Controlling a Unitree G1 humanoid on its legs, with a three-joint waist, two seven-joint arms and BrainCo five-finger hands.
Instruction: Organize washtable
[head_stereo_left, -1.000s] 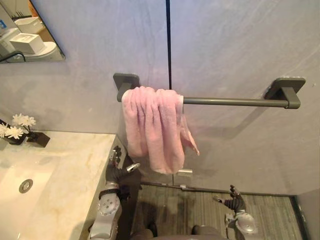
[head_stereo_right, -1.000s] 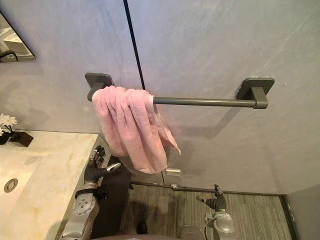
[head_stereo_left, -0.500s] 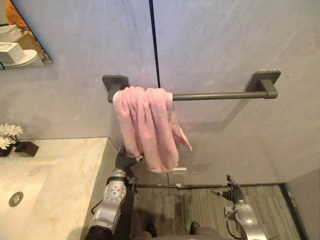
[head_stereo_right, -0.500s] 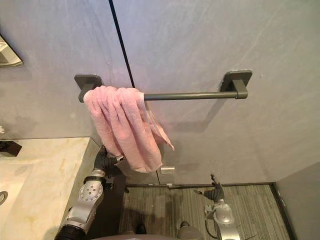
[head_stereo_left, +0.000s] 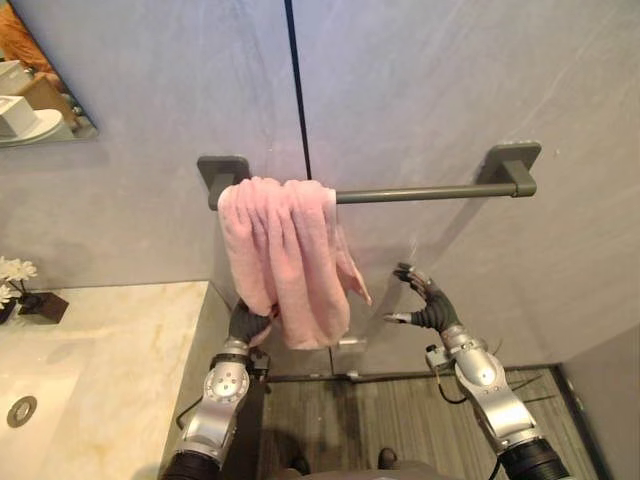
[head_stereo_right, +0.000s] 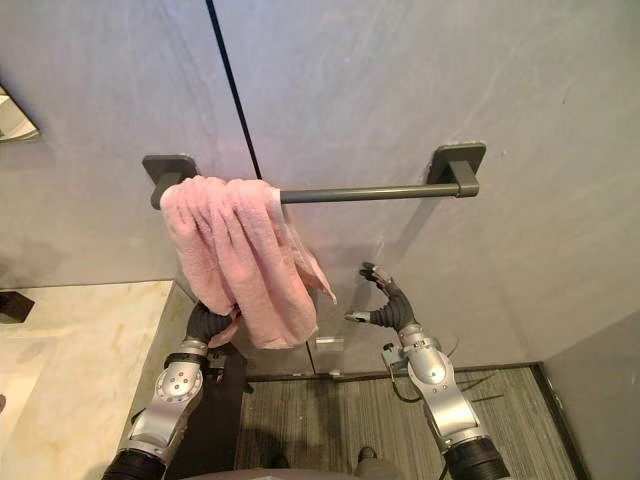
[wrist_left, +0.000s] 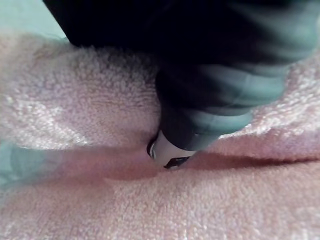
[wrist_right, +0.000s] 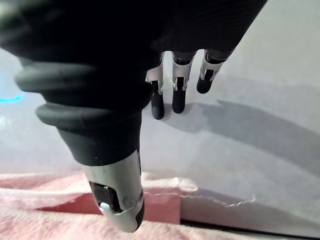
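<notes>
Pink towel (head_stereo_left: 285, 250) hangs bunched at the left end of the grey towel rail (head_stereo_left: 430, 190), close against the left wall bracket (head_stereo_left: 222, 172); the rest of the bar out to the right bracket (head_stereo_left: 510, 160) is bare. Left hand (head_stereo_left: 246, 322) is at the towel's lower edge, just off the corner of the marble counter (head_stereo_left: 110, 340). The cloth hangs in front of it, and the left wrist view shows the thumb tip (wrist_left: 167, 152) sunk in a fold; whether the hand clamps the cloth cannot be told. Right hand (head_stereo_left: 436, 310) is raised below the rail, near the wall, fingers (wrist_right: 172, 95) straight and spread, thumb apart, clear of the towel's trailing corner (head_stereo_left: 355, 285). Around: black wall seam (head_stereo_left: 295, 90), mirror corner (head_stereo_left: 40, 90), white flowers (head_stereo_left: 12, 272), sink drain (head_stereo_left: 20, 411).
</notes>
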